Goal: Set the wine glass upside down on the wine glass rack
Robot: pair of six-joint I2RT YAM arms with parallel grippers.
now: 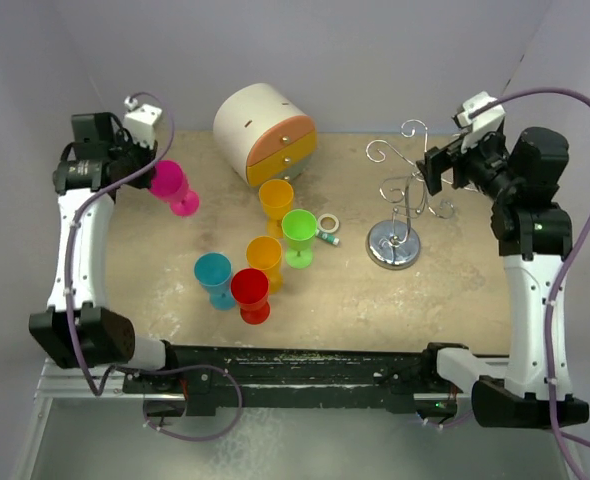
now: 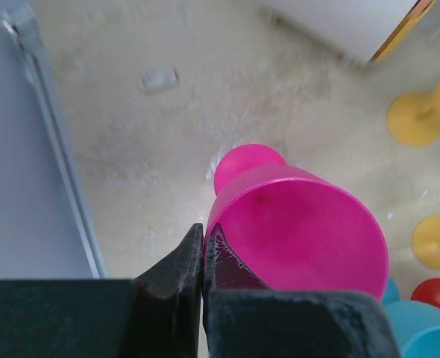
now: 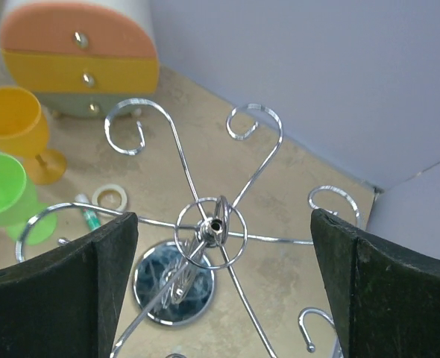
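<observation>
Closest to the arm bases, a red wine glass [image 1: 250, 293] stands upright on the tan table [image 1: 455, 300], with a blue wine glass [image 1: 214, 275] right next to it on the left and an orange wine glass [image 1: 264, 257] just behind. A bit further back is a green wine glass [image 1: 299, 232], with a roll of tape [image 1: 328, 222] and a little green-tipped tube [image 1: 327, 238] beside it. A yellow wine glass [image 1: 275, 198] sits behind the green one.

Off to the right, well apart from the cups, the wine glass rack [image 1: 405, 195] stands upright on its shiny disc base, nothing hanging on it. The right gripper [image 1: 437, 170] is up by the curly top arms with its fingers [image 3: 71, 283] spread wide, one on each side of the rack's centre, not touching the wire.

Far left, the left gripper [image 2: 204, 235] is pinched tight on the rim of the pink wine glass [image 1: 172, 187], so that's where the task glass is. It's tilted, mouth toward the gripper, foot pointing away. At the very back sits a round white drawer cabinet [image 1: 265, 132].
</observation>
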